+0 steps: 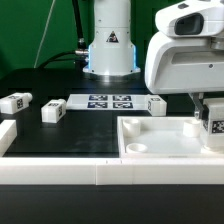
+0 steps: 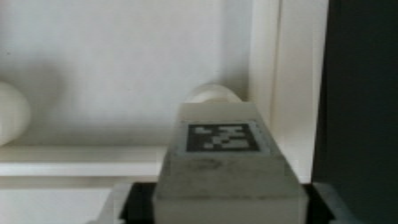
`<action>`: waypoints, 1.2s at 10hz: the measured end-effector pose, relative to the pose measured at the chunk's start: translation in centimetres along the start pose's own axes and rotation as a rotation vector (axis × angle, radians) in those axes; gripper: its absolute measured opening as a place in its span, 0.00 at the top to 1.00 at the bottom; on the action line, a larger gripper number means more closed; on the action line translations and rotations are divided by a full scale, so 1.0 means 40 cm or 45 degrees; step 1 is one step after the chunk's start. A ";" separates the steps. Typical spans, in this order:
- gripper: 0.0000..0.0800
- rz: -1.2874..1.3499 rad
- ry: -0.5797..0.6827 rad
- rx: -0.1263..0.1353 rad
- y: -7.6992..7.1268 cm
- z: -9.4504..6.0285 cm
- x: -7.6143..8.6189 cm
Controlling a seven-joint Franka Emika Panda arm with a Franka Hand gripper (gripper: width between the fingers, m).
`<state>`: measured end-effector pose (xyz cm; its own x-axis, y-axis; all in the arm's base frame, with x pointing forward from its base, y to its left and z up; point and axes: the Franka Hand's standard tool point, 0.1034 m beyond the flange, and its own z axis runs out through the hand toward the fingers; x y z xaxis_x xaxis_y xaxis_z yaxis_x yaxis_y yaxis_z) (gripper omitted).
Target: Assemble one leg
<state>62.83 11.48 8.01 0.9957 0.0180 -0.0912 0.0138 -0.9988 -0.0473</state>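
Note:
My gripper (image 1: 212, 122) is shut on a leg (image 1: 214, 126), a small white block with a black-and-white tag. It holds the leg upright over the right corner of the large white tray-like piece (image 1: 150, 152). In the wrist view the leg (image 2: 221, 150) sits between my dark fingers (image 2: 143, 205). Its far end is at a round corner hole (image 2: 217, 91) beside the tray's raised wall (image 2: 294, 70). I cannot tell whether the end is inside the hole. Three more legs lie on the black table: two on the left (image 1: 16, 102) (image 1: 52, 111) and one near the middle (image 1: 155, 104).
The marker board (image 1: 108, 101) lies flat at the back centre, in front of the robot base (image 1: 108, 50). A white L-shaped barrier (image 1: 60, 176) runs along the front and left edge. Another round hole (image 2: 7, 110) shows in the tray.

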 end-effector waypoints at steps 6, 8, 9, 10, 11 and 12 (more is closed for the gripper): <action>0.64 0.624 0.025 0.010 -0.006 0.003 0.003; 0.64 0.943 0.026 0.017 -0.004 0.003 0.004; 0.64 1.081 0.025 0.019 -0.004 0.004 0.004; 0.64 1.261 0.023 0.024 -0.002 0.004 0.004; 0.64 1.386 0.023 0.030 -0.001 0.004 0.005; 0.64 1.483 0.024 0.043 0.001 0.004 0.007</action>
<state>63.10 11.47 7.82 0.4057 -0.9103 -0.0819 -0.9120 -0.4091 0.0290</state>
